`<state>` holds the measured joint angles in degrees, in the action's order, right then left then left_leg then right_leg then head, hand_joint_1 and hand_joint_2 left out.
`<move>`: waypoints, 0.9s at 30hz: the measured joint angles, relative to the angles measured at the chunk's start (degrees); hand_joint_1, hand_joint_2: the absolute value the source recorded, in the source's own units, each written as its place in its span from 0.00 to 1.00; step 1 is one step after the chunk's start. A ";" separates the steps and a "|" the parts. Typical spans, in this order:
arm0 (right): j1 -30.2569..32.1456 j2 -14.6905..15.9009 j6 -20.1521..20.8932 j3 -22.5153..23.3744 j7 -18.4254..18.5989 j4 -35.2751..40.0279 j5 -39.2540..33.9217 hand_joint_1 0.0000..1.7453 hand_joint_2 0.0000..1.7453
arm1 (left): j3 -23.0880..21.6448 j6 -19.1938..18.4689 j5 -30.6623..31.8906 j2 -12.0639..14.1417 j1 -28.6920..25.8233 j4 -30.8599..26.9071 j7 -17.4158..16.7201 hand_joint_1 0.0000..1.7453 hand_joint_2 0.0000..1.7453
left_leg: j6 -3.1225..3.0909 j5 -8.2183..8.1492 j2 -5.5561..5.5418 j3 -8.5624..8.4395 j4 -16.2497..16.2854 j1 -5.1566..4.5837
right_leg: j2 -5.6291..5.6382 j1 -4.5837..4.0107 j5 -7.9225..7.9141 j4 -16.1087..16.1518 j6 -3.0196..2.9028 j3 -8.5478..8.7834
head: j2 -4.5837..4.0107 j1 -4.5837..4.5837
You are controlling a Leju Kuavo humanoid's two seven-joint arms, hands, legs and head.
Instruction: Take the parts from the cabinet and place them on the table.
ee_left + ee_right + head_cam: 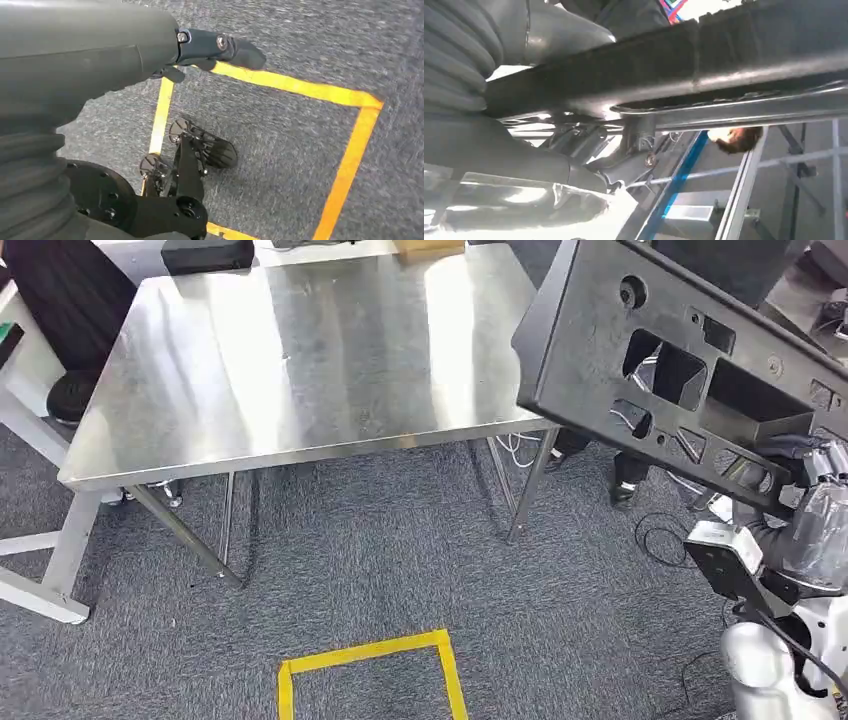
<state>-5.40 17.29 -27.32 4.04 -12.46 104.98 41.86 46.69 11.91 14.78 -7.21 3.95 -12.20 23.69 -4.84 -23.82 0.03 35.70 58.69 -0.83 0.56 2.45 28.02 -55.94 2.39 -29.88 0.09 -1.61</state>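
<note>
A large black plastic part [600, 350] with several cut-outs hangs tilted in the air at the right, its left end above the right corner of the steel table [290, 360]. My right hand [808, 502] grips its lower right end. In the right wrist view the part [724, 55] runs across the picture as a dark bar, with the right hand [499, 145] beneath it and fingers [644, 140] hooked on its underside. My left hand [150, 55] hangs over the carpet, holding nothing, its thumb [220, 46] stretched out.
The bare steel tabletop stands ahead on thin legs [525, 495]. A yellow tape square [370, 665] marks the grey carpet in front of it. A black chair [60, 300] and a white frame [40, 540] are at the left. Cables [665, 535] and a person's shoes [625, 488] lie behind the part.
</note>
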 joint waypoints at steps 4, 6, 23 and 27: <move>0.01 0.24 0.13 0.66 -0.02 0.70 0.06 1.00 1.00 | 0.00 0.04 0.09 -0.28 0.08 -0.09 0.00 0.00 1.00 | -1.04 0.72 0.01 -3.64 -4.07 0.26 | -0.51 -0.67 3.07 -8.31 -0.69 -4.22 | 0.00 0.48; 0.62 0.24 0.50 0.81 -0.02 0.70 0.04 1.00 1.00 | 0.00 0.09 0.18 -0.31 0.14 -0.09 0.00 0.00 1.00 | -1.19 -0.05 -0.12 -4.15 -4.05 0.07 | -0.52 -0.61 5.19 -17.11 -0.55 -10.41 | 0.00 0.41; 3.30 0.22 0.87 3.28 -0.37 2.71 -0.31 1.00 1.00 | 0.00 -0.26 0.92 -0.42 0.06 -0.07 0.13 0.00 1.00 | 3.15 -9.52 -0.30 5.54 16.99 1.24 | -0.10 -0.32 -1.80 -1.11 -1.83 -2.32 | 0.00 0.15; 3.97 0.07 0.87 3.74 -0.39 3.59 -0.02 1.00 1.00 | 0.00 -0.42 1.25 0.13 0.07 -0.09 0.13 0.00 1.00 | 0.44 0.97 -0.32 0.08 1.29 0.47 | 0.15 -0.24 -0.31 -0.71 -1.44 -0.24 | 0.00 0.46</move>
<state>-1.43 17.35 -26.45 7.78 -12.85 108.56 41.83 46.69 11.50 16.02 -7.08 4.02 -12.28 23.82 -4.40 -22.85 -0.29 35.78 59.98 -0.36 0.72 2.21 27.71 -56.65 0.95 -30.12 0.09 -1.16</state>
